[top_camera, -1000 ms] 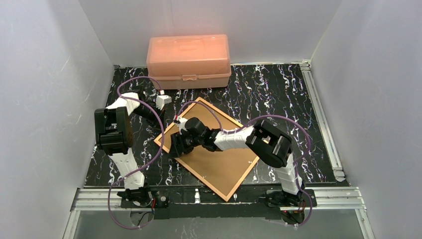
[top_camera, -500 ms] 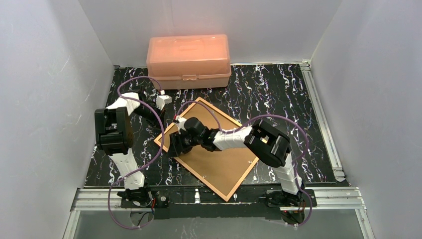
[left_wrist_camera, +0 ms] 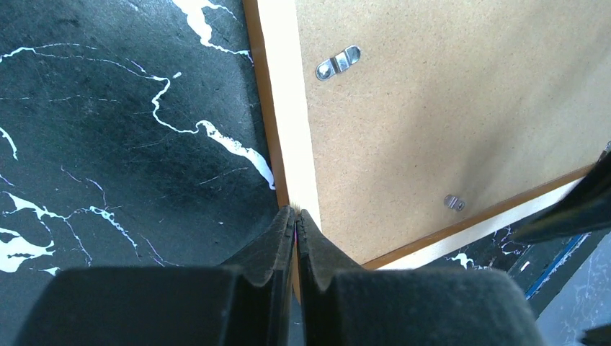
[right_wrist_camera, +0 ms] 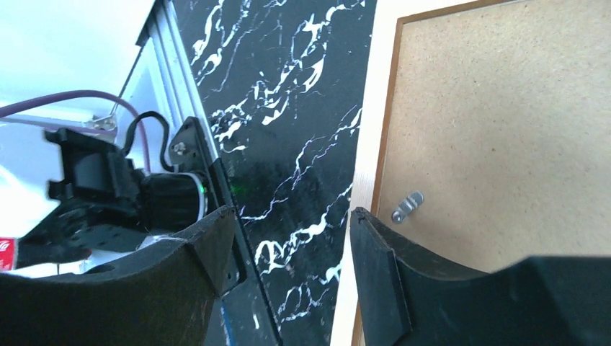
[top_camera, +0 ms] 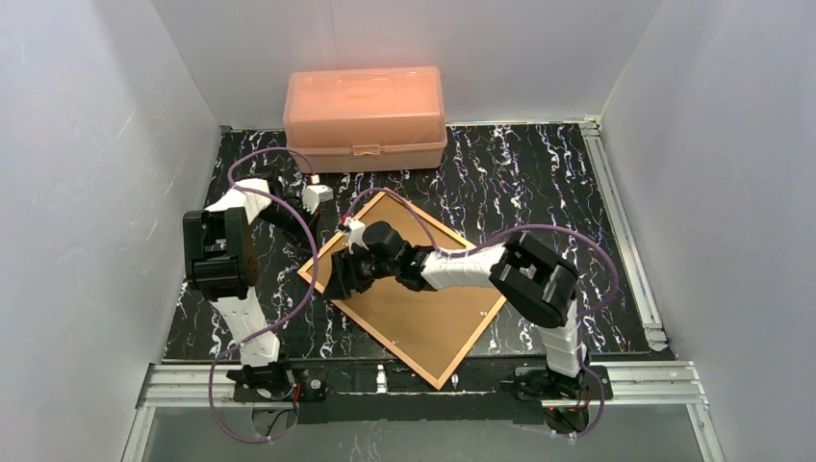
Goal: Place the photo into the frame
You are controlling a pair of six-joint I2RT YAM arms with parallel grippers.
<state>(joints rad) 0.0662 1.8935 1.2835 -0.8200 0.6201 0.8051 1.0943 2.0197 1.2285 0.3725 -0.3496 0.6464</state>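
Note:
The frame lies face down on the black marble table, turned like a diamond. A plain brown backing board fills it, with small metal clips. The photo is hidden. In the left wrist view the pale back rim of the frame runs up from my fingertips. My left gripper is shut, its tips at the frame's upper-left edge near the left corner; it also shows in the top view. My right gripper is open over that left corner. One finger is over the rim, the other over the table.
A pink translucent plastic box stands shut at the back. Aluminium rails run along the table's right and near edges. Purple cables loop over both arms. White walls close in the left, back and right.
My right arm has risen a little: its elbow has moved right and its gripper is still over the frame's left corner. My left arm and the frame have not moved.

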